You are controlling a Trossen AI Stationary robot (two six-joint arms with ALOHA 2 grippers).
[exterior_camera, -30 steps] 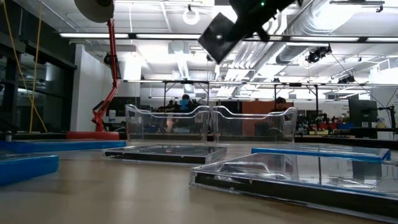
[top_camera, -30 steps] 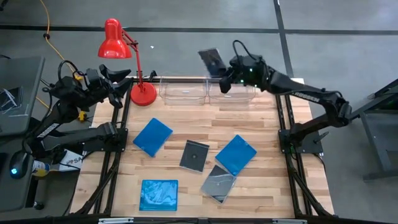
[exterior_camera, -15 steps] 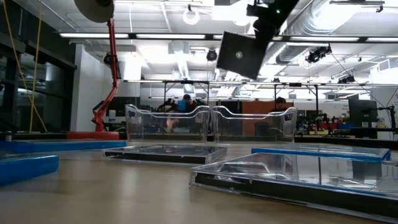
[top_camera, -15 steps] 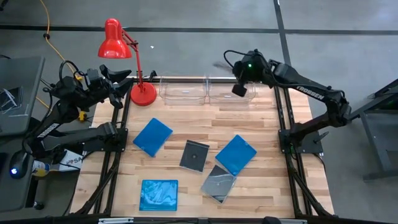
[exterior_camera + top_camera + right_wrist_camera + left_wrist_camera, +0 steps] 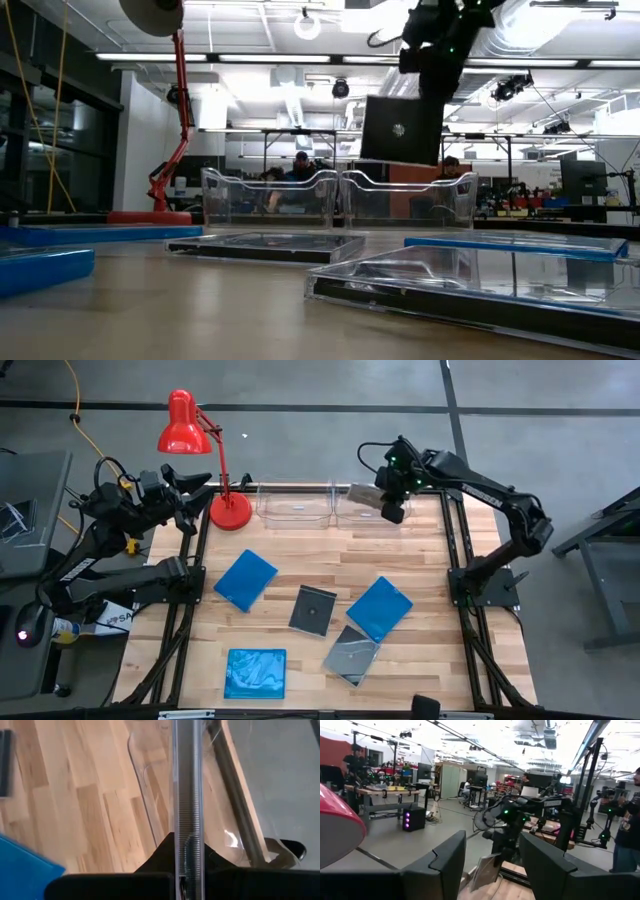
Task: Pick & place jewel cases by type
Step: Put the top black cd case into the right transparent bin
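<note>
My right gripper [image 5: 388, 506] is shut on a dark grey jewel case [image 5: 400, 128] that hangs above the right clear bin [image 5: 372, 515] at the table's far edge. The right wrist view shows this case edge-on [image 5: 187, 780]. Five more cases lie flat on the wood. Three are blue [image 5: 245, 580] [image 5: 379, 608] [image 5: 256, 673], and two are dark [image 5: 313, 610] [image 5: 351, 654]. My left gripper [image 5: 193, 501] waits open at the far left beside the red lamp, and nothing sits between its fingers [image 5: 492, 865]. My right gripper pinches the case's two flat faces near its upper edge [image 5: 187, 845], one finger [image 5: 162, 857] on each side. The fingers slant down from above. The case hangs upright below them, lifted clear over the right bin.
A second clear bin [image 5: 294, 506] stands left of the right one along the far edge. The red desk lamp [image 5: 190, 425] rises from its base [image 5: 230, 511] at the far left corner. Bare wood shows between the bins and the lying cases.
My right gripper has come down and toward the table's near edge, from beyond the far edge to over the right bin. It has tipped to point downward and rolled. The dark case has swung from a tilted pose to hanging upright, still held.
</note>
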